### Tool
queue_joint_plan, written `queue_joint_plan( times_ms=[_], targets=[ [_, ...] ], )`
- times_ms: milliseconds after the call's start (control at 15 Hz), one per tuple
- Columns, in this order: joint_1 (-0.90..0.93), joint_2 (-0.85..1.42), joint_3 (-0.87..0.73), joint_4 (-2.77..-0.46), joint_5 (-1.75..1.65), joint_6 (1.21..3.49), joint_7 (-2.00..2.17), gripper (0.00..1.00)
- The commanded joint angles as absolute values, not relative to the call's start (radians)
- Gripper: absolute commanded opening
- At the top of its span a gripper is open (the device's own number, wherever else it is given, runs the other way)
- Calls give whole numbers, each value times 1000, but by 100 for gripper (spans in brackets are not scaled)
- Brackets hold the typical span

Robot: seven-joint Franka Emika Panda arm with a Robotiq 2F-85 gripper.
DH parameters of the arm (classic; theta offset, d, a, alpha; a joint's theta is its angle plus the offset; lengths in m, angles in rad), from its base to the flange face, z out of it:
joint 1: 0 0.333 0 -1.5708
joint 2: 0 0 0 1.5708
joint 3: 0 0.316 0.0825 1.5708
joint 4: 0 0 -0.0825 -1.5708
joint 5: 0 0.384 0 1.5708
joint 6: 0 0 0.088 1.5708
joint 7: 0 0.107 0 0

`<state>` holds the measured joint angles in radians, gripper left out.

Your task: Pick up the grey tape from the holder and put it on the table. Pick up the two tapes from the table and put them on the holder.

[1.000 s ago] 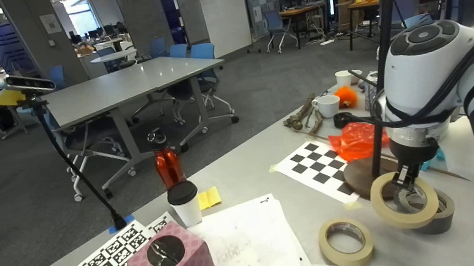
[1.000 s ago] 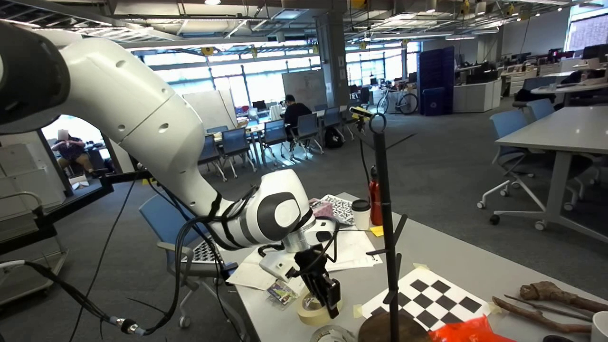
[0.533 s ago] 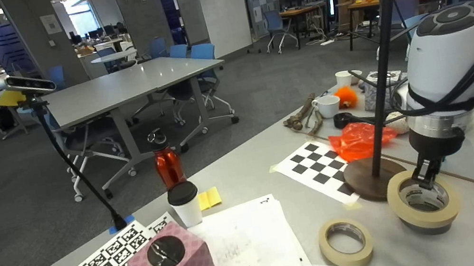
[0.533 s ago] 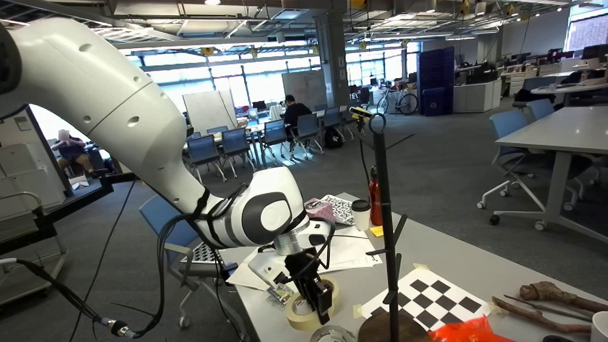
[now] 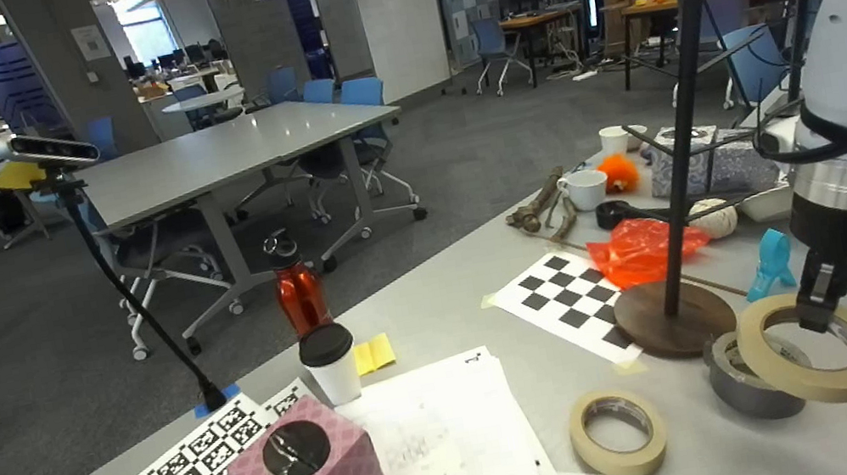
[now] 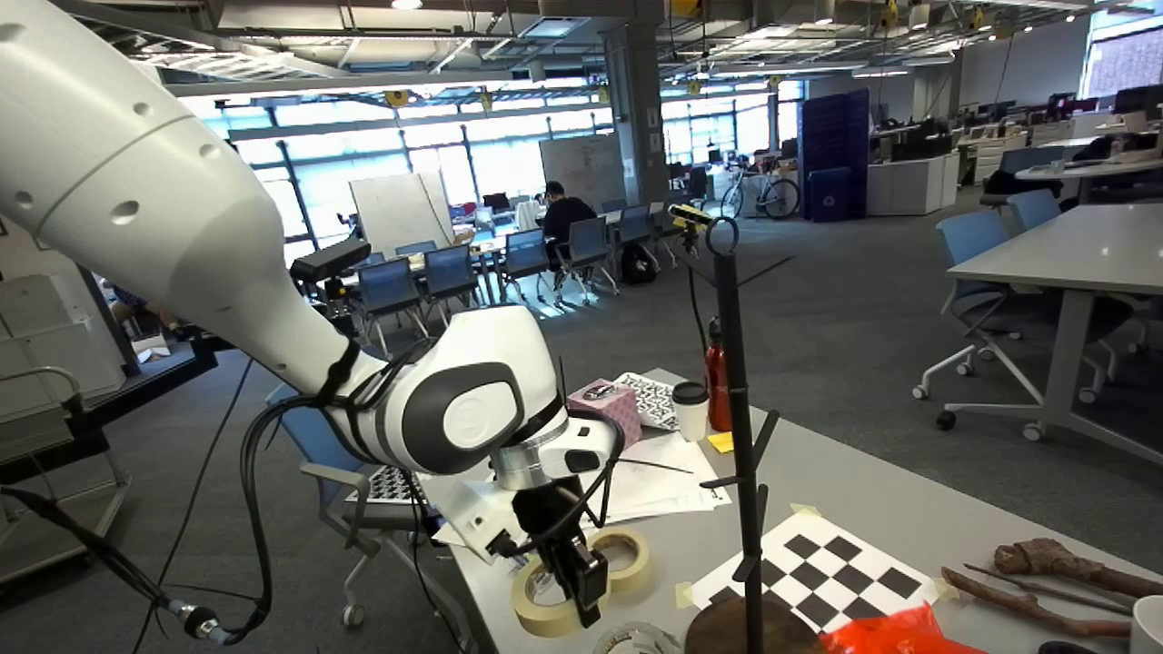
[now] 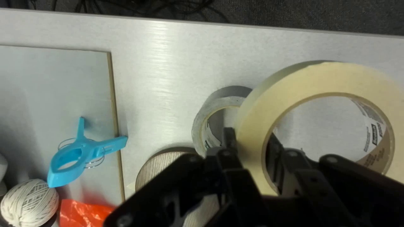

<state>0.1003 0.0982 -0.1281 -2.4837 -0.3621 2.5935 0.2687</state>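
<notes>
My pincer point(image 7: 252, 137) is nearly closed, clamped on the band of one cream roll point(image 5: 814, 384), one jaw inside the hole, the other against the outer side. That roll is up off the table point(image 5: 436, 313), roughly flat, covering part of the grey tape point(image 5: 751, 396) in my wrist view. Grey tape lies on the table, just beside the round brown base point(image 5: 695, 317) of the holder point(image 5: 679, 186); can't tell if they touch. Holder's upright, black pole with thin side pegs. Second cream roll point(image 5: 623, 465) lies flat on the table, visible in both exterior views. Also near the holder: checkerboard sheet point(image 5: 564, 304), crumpled red plastic point(image 5: 637, 252). Wrist view gives me a blue clip point(image 7: 75, 157) across the edge of a grey board point(image 7: 56, 94), ball of string point(image 7: 30, 203) next to it.
</notes>
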Motion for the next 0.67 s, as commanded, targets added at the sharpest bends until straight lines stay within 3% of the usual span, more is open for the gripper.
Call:
queue_joint_plan(
  times_ms=[0, 467, 533, 600],
  targets=[
    [62, 79, -97, -2497, -361, 2591, 265, 26],
    [46, 36, -89, -2533, -355, 2591, 257, 26],
    [46, 36, -89, -2533, -355, 2591, 257, 6],
    [41, 30, -93, -2532, -369, 2590, 268, 6]
  ],
)
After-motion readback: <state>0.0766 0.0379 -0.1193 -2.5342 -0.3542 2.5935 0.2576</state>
